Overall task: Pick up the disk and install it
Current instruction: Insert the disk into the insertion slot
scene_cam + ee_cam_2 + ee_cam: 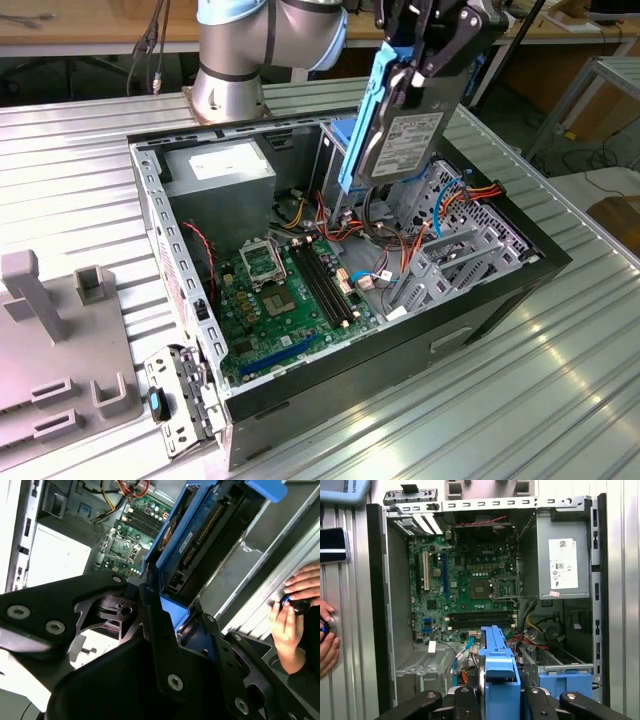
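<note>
Claw (420, 68) clenched on the disk (400, 140) above the open case (510, 285) — disk's top end hidden in its grip.

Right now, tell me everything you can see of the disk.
The disk is a flat grey metal slab with a white label, framed by bright blue plastic rails. The gripper is shut on its upper end, holding it steeply tilted in the air above the open case.
</note>
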### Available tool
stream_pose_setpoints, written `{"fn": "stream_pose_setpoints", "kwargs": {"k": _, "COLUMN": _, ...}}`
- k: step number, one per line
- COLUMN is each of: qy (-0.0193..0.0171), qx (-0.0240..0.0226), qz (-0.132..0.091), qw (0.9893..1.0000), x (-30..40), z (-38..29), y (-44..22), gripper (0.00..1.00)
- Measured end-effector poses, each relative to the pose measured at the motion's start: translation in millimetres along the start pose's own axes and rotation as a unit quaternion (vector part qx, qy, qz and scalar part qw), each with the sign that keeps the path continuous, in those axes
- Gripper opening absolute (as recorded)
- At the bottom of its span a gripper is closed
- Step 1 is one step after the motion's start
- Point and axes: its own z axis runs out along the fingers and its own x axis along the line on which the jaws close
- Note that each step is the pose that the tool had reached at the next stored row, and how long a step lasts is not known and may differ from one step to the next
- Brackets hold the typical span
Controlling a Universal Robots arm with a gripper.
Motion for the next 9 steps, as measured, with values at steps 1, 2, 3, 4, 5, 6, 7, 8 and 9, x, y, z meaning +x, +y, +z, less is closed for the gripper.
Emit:
{"fn": "stream_pose_setpoints", "kwargs": {"k": 1, "qy": 0.0001, "qx": 0.0000, "qz": 0.000, "qw": 1.0000, "x": 4.8, "z": 0.0, "y": -0.5, "gripper": 0.37}}
{"fn": "stream_pose_setpoints", "kwargs": {"k": 2, "qy": 0.0000, "qx": 0.0000, "qz": 0.000, "qw": 1.0000, "x": 10.0, "z": 0.3, "y": -0.9, "gripper": 0.37}}
{"fn": "stream_pose_setpoints", "kwargs": {"k": 3, "qy": -0.0001, "qx": -0.0001, "qz": 0.000, "qw": 1.0000, "x": 15.4, "z": 0.6, "y": -1.2, "gripper": 0.37}}
{"fn": "stream_pose_setpoints", "kwargs": {"k": 4, "qy": -0.0003, "qx": -0.0001, "qz": 0.000, "qw": 1.0000, "x": 19.3, "z": 0.8, "y": -1.6, "gripper": 0.37}}
{"fn": "stream_pose_setpoints", "kwargs": {"k": 5, "qy": -0.0005, "qx": 0.0000, "qz": 0.000, "qw": 1.0000, "x": 26.2, "z": 1.1, "y": -2.2, "gripper": 0.37}}
{"fn": "stream_pose_setpoints", "kwargs": {"k": 6, "qy": -0.0005, "qx": -0.0001, "qz": 0.000, "qw": 1.0000, "x": 28.4, "z": 1.3, "y": -2.4, "gripper": 0.37}}
{"fn": "stream_pose_setpoints", "kwargs": {"k": 7, "qy": -0.0005, "qx": -0.0001, "qz": 0.000, "qw": 1.0000, "x": 30.3, "z": 1.5, "y": -2.6, "gripper": 0.37}}
{"fn": "stream_pose_setpoints", "kwargs": {"k": 8, "qy": -0.0005, "qx": -0.0001, "qz": -0.002, "qw": 1.0000, "x": 32.1, "z": 1.8, "y": -3.1, "gripper": 0.37}}
{"fn": "stream_pose_setpoints", "kwargs": {"k": 9, "qy": -0.0006, "qx": 0.0000, "qz": -0.005, "qw": 1.0000, "x": 32.7, "z": 2.2, "y": -3.6, "gripper": 0.37}}
